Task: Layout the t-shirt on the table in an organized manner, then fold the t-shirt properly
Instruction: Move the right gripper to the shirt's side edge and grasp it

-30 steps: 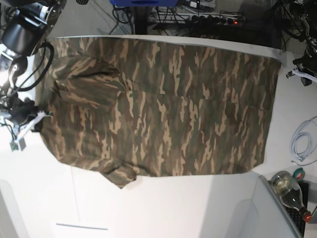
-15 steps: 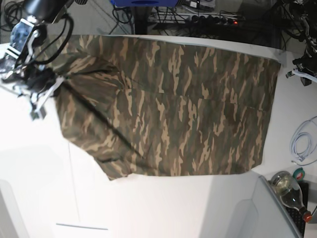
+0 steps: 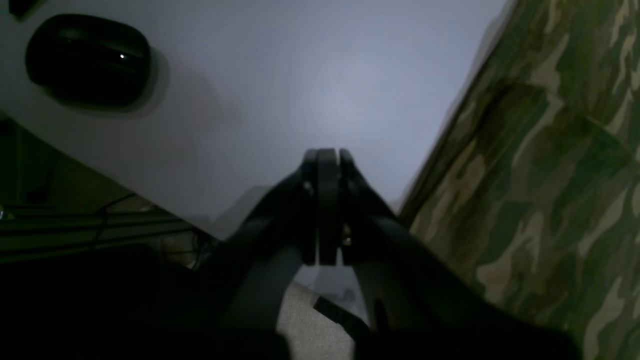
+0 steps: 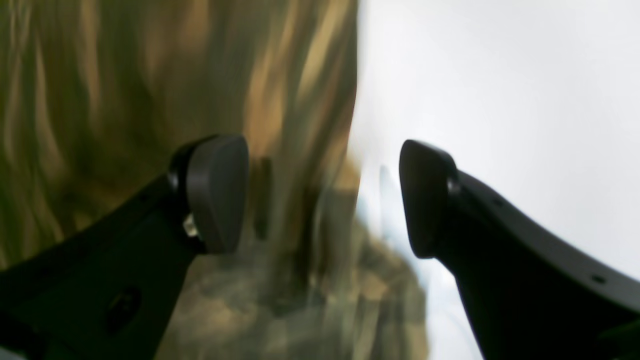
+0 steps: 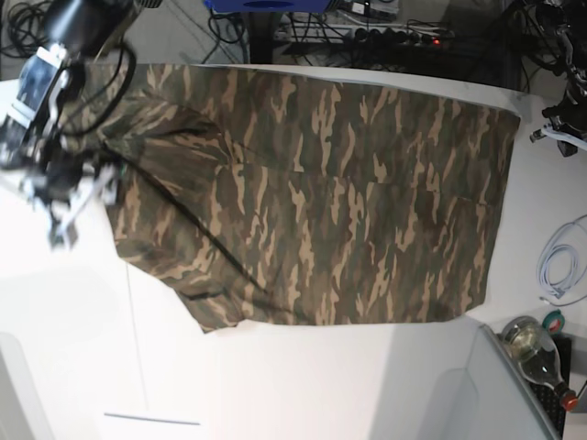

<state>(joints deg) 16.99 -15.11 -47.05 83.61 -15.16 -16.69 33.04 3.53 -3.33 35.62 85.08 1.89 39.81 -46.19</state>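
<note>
The camouflage t-shirt (image 5: 321, 202) lies spread wide across the white table (image 5: 275, 385), with its left side rumpled and a fold running along the near-left edge. My right gripper (image 4: 322, 200) is open, just above the shirt's blurred edge (image 4: 150, 100), with bare table (image 4: 500, 90) under its right finger. In the base view it hovers at the shirt's left edge (image 5: 73, 192). My left gripper (image 3: 327, 165) is shut and empty over bare table (image 3: 325, 75), with the shirt's edge (image 3: 540, 175) to its right.
A glass bottle (image 5: 537, 353) and a coiled white cable (image 5: 559, 266) lie at the right edge. A black oval object (image 3: 87, 60) sits near the table edge in the left wrist view. Cables and a power strip (image 5: 385, 35) lie behind the table.
My right arm swung from the shirt's near-left edge toward the far side, then came back a little. The shirt's near-left corner has drawn inward.
</note>
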